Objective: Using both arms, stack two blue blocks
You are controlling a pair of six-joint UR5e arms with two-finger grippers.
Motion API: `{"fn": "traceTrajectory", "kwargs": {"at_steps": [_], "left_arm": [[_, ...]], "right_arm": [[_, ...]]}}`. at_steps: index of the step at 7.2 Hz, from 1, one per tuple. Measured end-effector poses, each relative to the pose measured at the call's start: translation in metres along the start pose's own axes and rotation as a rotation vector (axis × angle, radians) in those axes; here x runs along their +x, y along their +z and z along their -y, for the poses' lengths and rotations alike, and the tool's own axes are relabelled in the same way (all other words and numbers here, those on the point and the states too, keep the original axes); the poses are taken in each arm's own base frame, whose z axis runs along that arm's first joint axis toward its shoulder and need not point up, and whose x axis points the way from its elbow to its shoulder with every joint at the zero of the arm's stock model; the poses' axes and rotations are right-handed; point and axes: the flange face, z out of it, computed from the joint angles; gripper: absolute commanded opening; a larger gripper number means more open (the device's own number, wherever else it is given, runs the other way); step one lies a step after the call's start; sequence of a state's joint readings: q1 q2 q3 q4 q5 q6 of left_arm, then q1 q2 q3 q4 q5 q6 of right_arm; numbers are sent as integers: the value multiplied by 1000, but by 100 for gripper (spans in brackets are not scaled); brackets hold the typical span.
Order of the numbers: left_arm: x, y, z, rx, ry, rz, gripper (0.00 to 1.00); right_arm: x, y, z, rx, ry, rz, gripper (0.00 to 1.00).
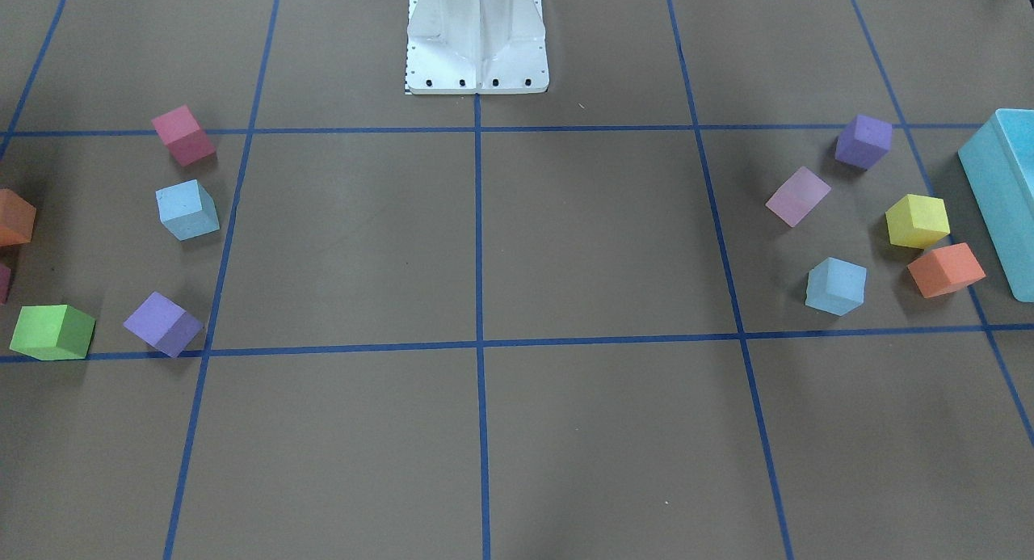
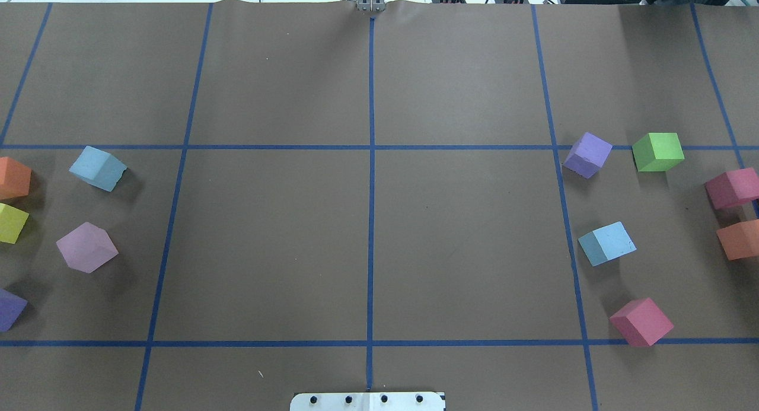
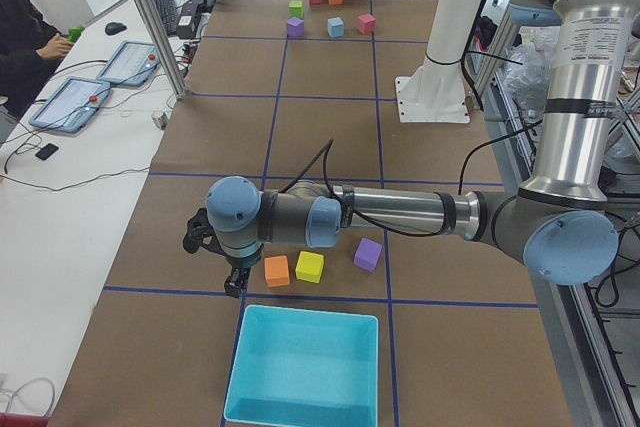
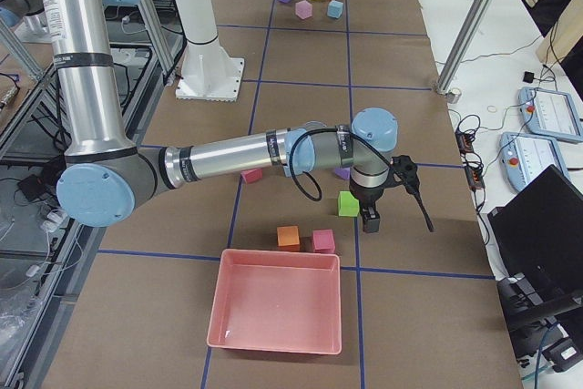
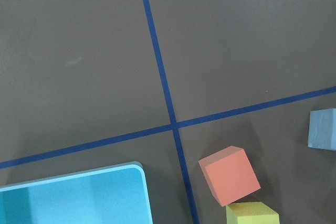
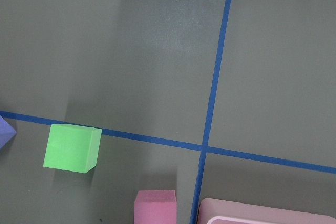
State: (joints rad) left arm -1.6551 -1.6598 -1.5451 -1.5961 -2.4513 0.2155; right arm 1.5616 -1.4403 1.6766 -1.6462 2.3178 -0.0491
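Observation:
One pale blue block (image 2: 98, 168) lies on the robot's left side of the table; it also shows in the front view (image 1: 836, 286) and at the right edge of the left wrist view (image 5: 323, 129). The other blue block (image 2: 606, 243) lies on the robot's right side (image 1: 187, 210). They are far apart and both rest on the table. The left gripper (image 3: 235, 282) hangs high and, in the left view, shows beside an orange cube (image 3: 277, 270). The right gripper (image 4: 371, 219) hangs high and, in the right view, shows just right of a green cube (image 4: 348, 203). Both show only in side views, so I cannot tell whether they are open or shut.
A turquoise box (image 3: 305, 367) stands at the left end and a pink tray (image 4: 276, 302) at the right end. Purple, pink and orange cubes lie around each blue block, with a yellow one also on the left. The white pedestal (image 1: 477, 43) stands mid-table at the robot's edge. An operator sits beside the table.

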Motion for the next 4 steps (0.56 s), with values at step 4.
{"fn": "traceTrajectory", "kwargs": {"at_steps": [4], "left_arm": [[0, 0, 0, -1, -1, 0, 98]], "right_arm": [[1, 1, 2, -3, 13, 1, 100]]}}
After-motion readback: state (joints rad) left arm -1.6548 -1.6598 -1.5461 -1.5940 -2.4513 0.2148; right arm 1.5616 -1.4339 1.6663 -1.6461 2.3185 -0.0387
